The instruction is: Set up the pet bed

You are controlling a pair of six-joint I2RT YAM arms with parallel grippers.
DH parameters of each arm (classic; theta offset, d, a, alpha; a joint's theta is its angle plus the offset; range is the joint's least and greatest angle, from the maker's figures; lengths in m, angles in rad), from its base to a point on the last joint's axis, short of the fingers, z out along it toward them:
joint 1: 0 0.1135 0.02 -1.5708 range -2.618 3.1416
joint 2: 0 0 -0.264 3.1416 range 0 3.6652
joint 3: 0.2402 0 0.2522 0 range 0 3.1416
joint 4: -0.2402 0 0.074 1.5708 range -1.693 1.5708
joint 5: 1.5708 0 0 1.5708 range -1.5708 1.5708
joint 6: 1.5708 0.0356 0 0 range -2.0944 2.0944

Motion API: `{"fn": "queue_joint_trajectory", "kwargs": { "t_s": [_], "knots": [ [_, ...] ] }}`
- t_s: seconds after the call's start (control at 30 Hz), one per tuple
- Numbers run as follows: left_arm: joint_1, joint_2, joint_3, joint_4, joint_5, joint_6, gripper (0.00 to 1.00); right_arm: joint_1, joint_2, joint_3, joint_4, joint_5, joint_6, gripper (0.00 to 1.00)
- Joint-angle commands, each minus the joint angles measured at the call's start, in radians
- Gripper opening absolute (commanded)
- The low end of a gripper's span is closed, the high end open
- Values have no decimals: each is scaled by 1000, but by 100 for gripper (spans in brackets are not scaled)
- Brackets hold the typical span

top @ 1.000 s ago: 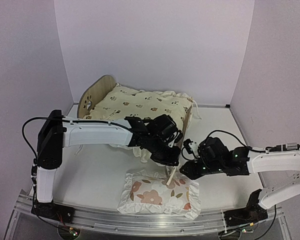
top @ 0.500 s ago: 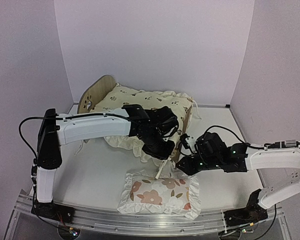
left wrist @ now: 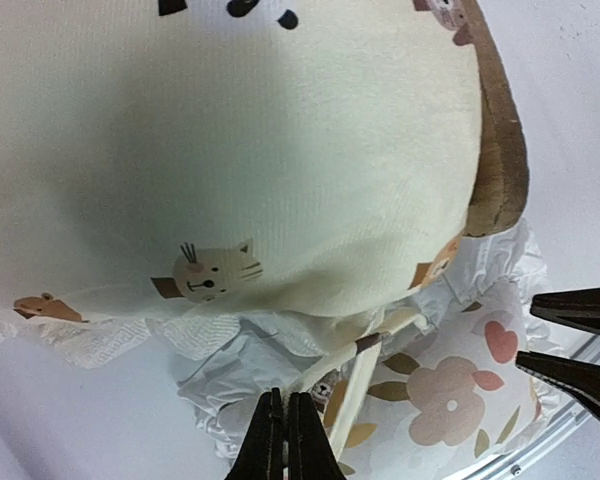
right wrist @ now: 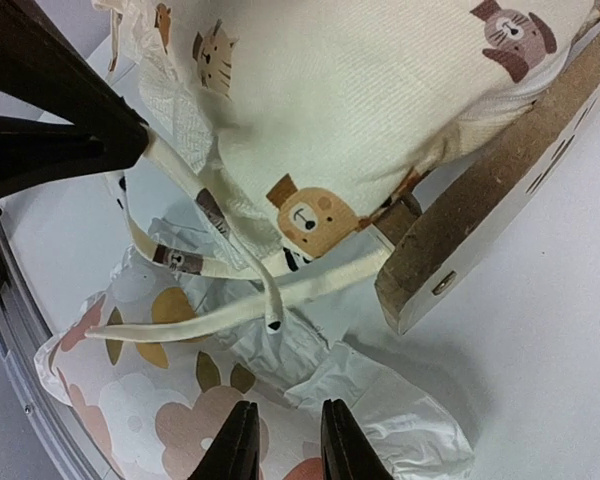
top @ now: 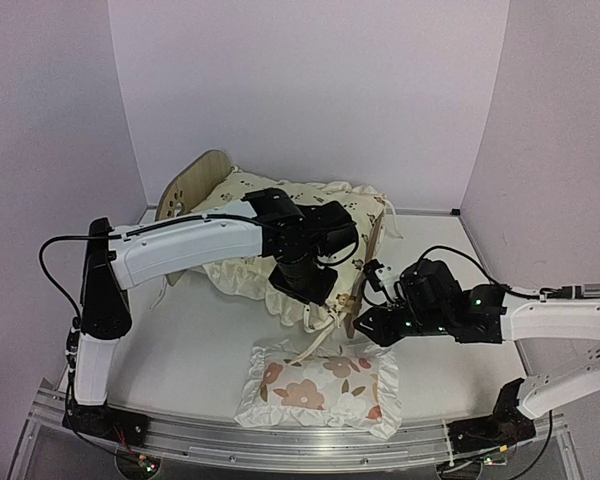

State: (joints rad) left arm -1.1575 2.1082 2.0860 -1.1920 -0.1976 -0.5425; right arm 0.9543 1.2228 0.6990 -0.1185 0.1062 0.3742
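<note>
The pet bed [top: 185, 190] stands at the back, its footboard [right wrist: 500, 230] on the right. A cream cushion [top: 280, 205] printed with animals lies on it and bulges over the front edge. My left gripper [left wrist: 287, 425] is shut on one of the cushion's tie strings [left wrist: 345, 355] just left of the footboard [left wrist: 500, 150]. My right gripper [right wrist: 283, 435] hangs a little to the right. Its fingers stand slightly apart with nothing between them, over the ruffle of the flowered pillow [right wrist: 130, 400]. More loose strings [right wrist: 195, 185] dangle over the pillow [top: 320, 385].
The pillow lies on the table near the front rail [top: 280, 440]. Grey walls close in the back and both sides. The two grippers are close together, with the left fingers [right wrist: 70, 130] in the right wrist view.
My left gripper has pulled the tie string back and up toward the bed. The right gripper has risen a little.
</note>
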Motion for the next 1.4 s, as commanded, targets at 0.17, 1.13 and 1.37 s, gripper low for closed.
{"fn": "queue_joint_trajectory", "kwargs": {
  "t_s": [0.17,1.13,1.37],
  "knots": [
    [-9,-20,-54,19,91,84,0,2,5,58,13,-1,-31,23],
    [-11,-327,-526,329,132,-57,87,4,-50,-139,-46,-152,209,91],
    [7,-439,-659,363,76,-72,93,27,7,-185,-37,-228,384,98]
  ]
}}
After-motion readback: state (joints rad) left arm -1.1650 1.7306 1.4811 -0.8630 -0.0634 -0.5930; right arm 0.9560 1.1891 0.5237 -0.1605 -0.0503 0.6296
